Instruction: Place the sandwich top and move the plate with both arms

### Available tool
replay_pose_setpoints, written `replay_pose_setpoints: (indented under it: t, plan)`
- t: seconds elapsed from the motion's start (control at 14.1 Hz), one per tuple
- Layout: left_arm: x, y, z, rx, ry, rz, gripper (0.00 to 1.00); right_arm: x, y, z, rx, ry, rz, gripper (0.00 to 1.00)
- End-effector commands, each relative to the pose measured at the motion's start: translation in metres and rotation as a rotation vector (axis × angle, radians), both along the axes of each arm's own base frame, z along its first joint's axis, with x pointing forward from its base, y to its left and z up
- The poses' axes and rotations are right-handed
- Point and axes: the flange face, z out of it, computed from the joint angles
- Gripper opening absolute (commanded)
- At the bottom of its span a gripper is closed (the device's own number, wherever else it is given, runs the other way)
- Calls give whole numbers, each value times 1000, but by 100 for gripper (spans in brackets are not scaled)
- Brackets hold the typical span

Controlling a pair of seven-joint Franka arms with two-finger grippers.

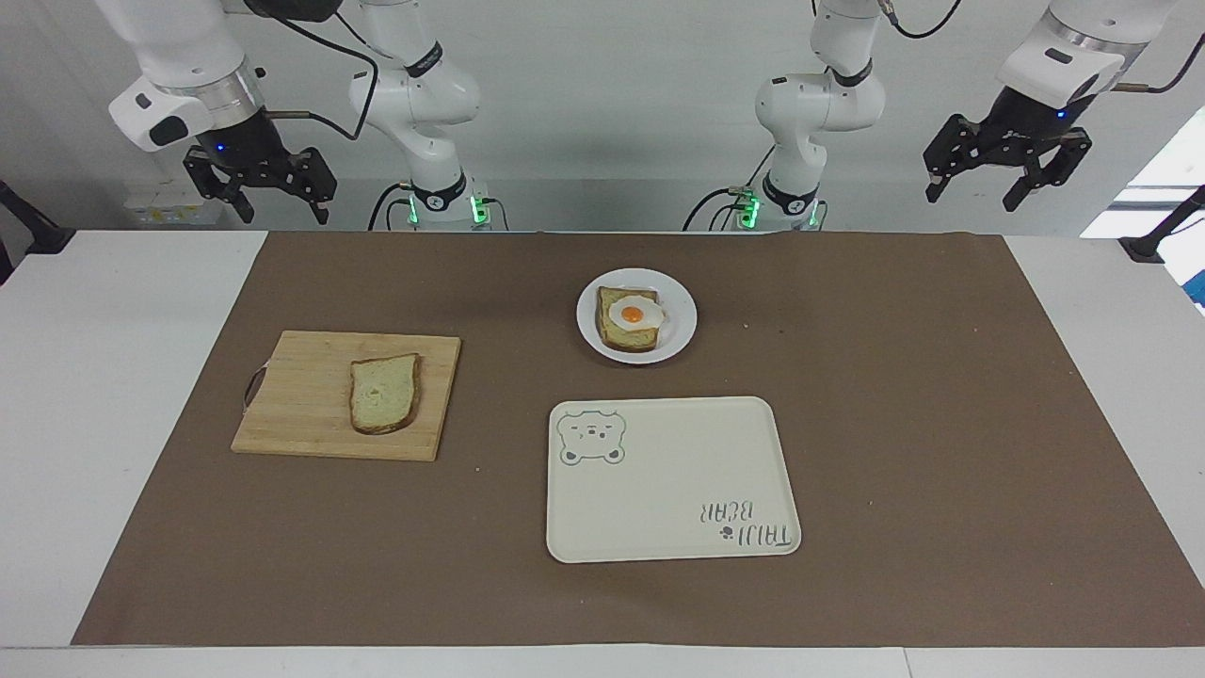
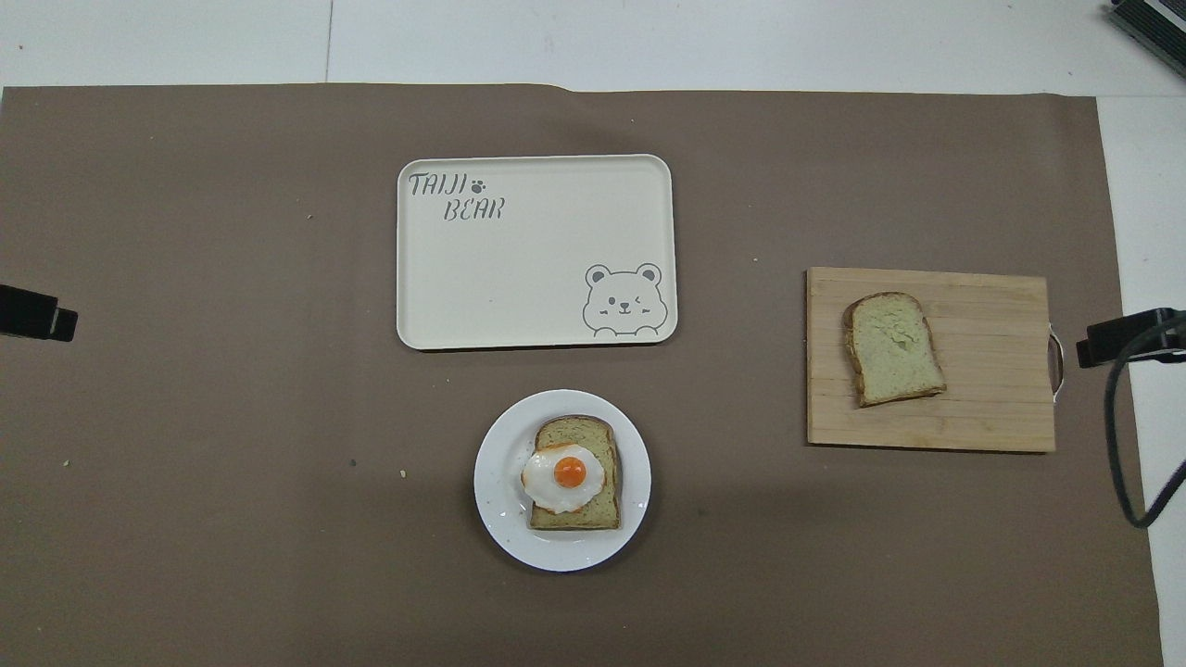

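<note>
The sandwich top, a plain bread slice, lies flat on a wooden cutting board toward the right arm's end; it also shows in the overhead view. The small white plate sits mid-table and bears a bread slice with a fried egg; the plate's rim also shows from overhead. My right gripper hangs open and empty, raised over the table's edge at the robots' end. My left gripper hangs open and empty, raised over the same edge at the left arm's end.
A cream rectangular tray with a bear drawing lies farther from the robots than the plate. A brown mat covers the table. The cutting board has a small handle at its outer end.
</note>
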Motion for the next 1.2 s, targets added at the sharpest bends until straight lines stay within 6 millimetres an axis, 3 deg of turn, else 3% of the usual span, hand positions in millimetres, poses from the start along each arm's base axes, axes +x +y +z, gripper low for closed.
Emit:
replay_pose_setpoints:
  t: [0.0, 1.13]
  plan:
    - [-10, 8, -2, -1, 22, 10, 100, -8, 1, 0, 4, -8, -8, 100]
    - [-22, 15, -2, -1, 79, 22, 100, -10, 0, -3, 7, -6, -1, 100]
